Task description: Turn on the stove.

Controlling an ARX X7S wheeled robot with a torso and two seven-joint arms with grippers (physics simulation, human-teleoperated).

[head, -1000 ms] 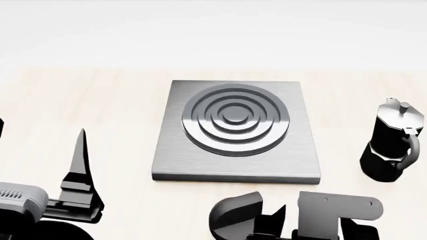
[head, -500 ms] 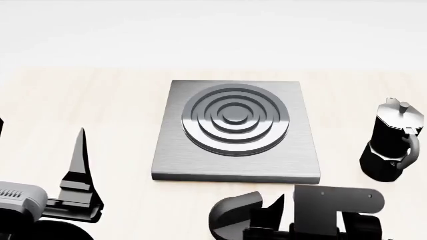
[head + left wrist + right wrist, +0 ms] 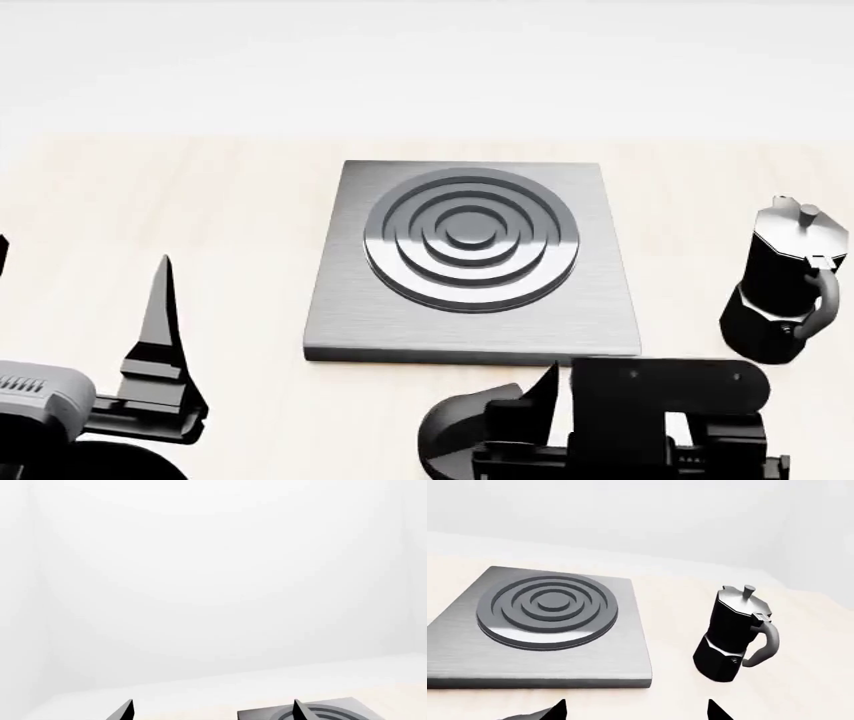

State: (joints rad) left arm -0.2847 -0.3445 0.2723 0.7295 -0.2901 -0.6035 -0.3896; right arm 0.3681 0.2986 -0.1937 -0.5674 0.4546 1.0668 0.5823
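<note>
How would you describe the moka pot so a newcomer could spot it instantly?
Start at the square grey stove in the middle of the pale wooden table. Look to its right, across a strip of bare wood: the moka pot stands there upright. It is the only tall item, black and faceted, with a curved handle and a small knob on its lid.

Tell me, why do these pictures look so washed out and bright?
Left wrist view: almost wholly blank white background, only a sliver of the flat grey metal stove. Head and right wrist views: even light, faint shadows, soft sheen on the ringed burner and black faceted moka pot.
</note>
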